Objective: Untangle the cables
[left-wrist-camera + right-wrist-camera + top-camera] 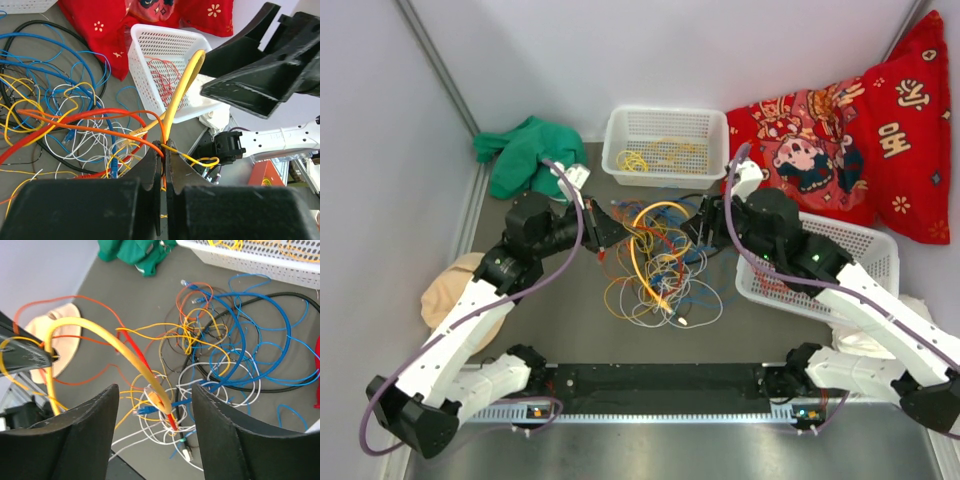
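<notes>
Cables point(655, 270) lay in tangled heap at middle of counter point(570, 330), between both claws. Left claw point(162, 150) was clenched on thick yellow cable point(182, 87), with orange cable point(90, 114) running into same pinch, both raised off heap. Yellow cable arched across toward right claw point(155, 410), which hung above heap, jaws spread apart, nothing gripped. White basket point(665, 145) at far edge held few yellow wires. Second basket point(875, 250) sat at right edge.

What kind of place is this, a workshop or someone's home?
Likely a robot lab's test booth: two arms bolted to a table, plain white walls close around, and a staged tangle of cables.
</notes>
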Robot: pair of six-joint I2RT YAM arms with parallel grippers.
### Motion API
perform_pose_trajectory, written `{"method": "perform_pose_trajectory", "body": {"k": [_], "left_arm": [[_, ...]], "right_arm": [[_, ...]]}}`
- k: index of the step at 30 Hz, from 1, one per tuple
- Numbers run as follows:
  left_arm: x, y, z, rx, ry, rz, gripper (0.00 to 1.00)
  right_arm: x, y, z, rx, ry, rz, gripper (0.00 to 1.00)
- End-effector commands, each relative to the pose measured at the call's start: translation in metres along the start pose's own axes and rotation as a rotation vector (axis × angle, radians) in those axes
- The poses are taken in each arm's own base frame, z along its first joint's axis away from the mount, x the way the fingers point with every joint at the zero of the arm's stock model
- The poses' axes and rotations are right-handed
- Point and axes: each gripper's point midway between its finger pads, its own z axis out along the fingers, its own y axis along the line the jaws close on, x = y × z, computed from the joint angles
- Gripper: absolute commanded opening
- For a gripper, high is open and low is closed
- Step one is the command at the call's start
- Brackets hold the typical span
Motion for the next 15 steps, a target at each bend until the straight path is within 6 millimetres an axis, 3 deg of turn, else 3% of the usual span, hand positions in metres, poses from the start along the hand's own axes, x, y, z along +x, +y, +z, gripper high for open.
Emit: {"method": "perform_pose_trajectory", "body": {"k": [1, 3, 6, 7, 9, 11, 12, 13, 15], "left_arm": [[-0.013, -0.020, -0.006, 0.072, -0.047, 0.047, 0.00], [-0.012, -0.019, -0.005, 0.069, -0.044, 0.043, 0.00], [-0.010, -0.019, -0.007, 0.073, -0.046, 0.040, 0.00], [-0.010, -0.019, -0.007, 0.074, -0.047, 0.040, 0.00], [-0.007, -0.015, -0.008, 0.060, -0.049, 0.038, 0.00], [-0.005, -0.005, -0.010, 0.005, -0.056, 0.030, 0.00], [-0.003, 0.001, -0.011, -0.027, -0.056, 0.024, 0.13], [-0.003, 0.008, -0.011, -0.066, -0.058, 0.022, 0.43], [0.003, 0.036, -0.015, -0.212, -0.055, -0.004, 0.67]], "right_arm": [[-0.017, 0.012, 0.009, -0.047, -0.056, -0.040, 0.56], [-0.014, 0.009, 0.018, -0.029, -0.043, -0.051, 0.54], [-0.011, 0.010, 0.028, -0.031, -0.014, -0.082, 0.40], [-0.013, 0.012, 0.029, -0.035, -0.017, -0.086, 0.22], [-0.028, 0.017, 0.024, -0.046, -0.057, -0.096, 0.01], [-0.044, 0.020, 0.016, -0.046, -0.099, -0.096, 0.00], [-0.060, 0.025, 0.008, -0.048, -0.135, -0.100, 0.00], [-0.069, 0.028, 0.001, -0.050, -0.156, -0.102, 0.00], [-0.093, 0.035, -0.014, -0.050, -0.196, -0.115, 0.00]]}}
